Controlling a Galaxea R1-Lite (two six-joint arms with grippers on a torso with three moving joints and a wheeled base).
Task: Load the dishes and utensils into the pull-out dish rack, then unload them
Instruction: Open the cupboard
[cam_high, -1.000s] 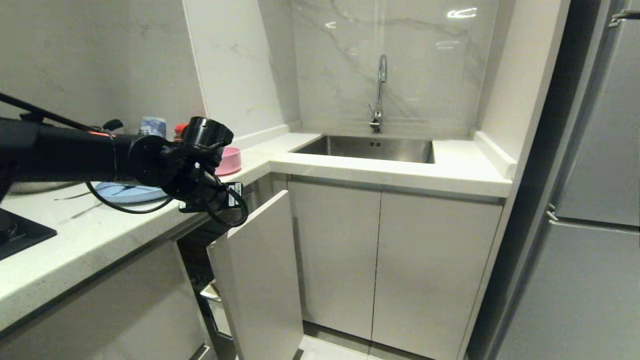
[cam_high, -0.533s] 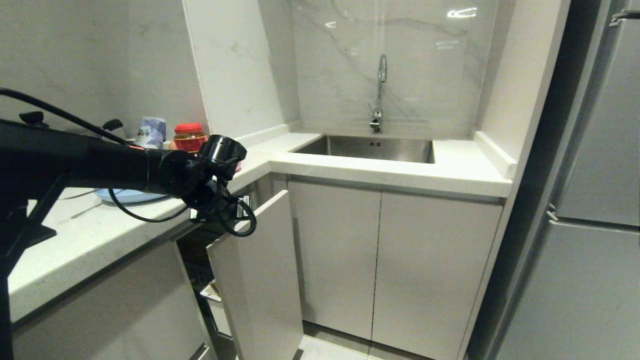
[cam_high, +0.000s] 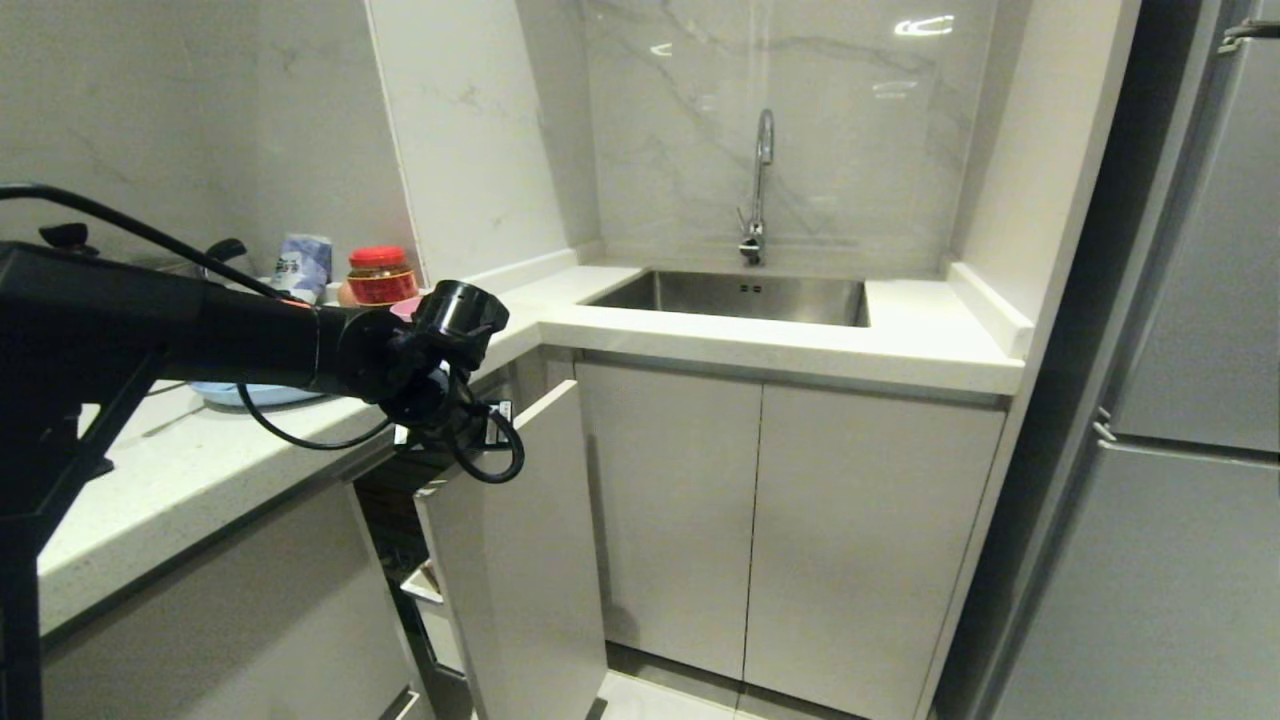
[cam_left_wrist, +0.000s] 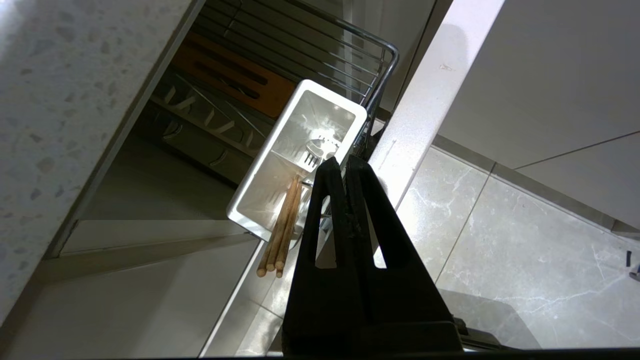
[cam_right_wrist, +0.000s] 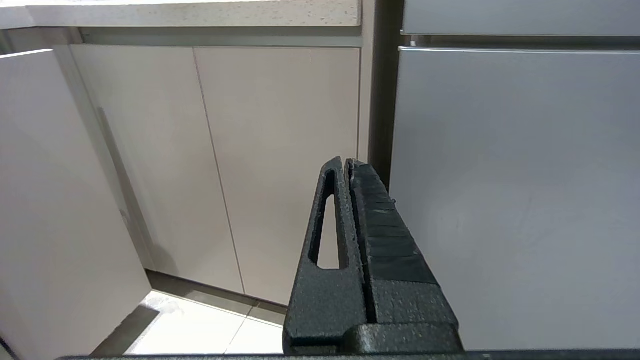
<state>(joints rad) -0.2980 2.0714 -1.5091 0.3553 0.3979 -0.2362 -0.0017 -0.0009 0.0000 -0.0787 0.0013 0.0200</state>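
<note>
Now your left gripper (cam_left_wrist: 341, 161), pinched closed and empty, hangs over the white bin (cam_left_wrist: 280, 165) holding chopsticks (cam_left_wrist: 282, 230) and fork (cam_left_wrist: 315, 150); right gripper (cam_right_wrist: 347, 162) closed, empty.

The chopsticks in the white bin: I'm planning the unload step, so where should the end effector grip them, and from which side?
Grip the chopsticks near their free upper ends, coming down from above. They lean bundled together against the white utensil bin's rim and stick out past it, so those ends are clear, while the lower part sits inside the bin near the fork. The left end effector, shut, would likely need to open first.
</note>
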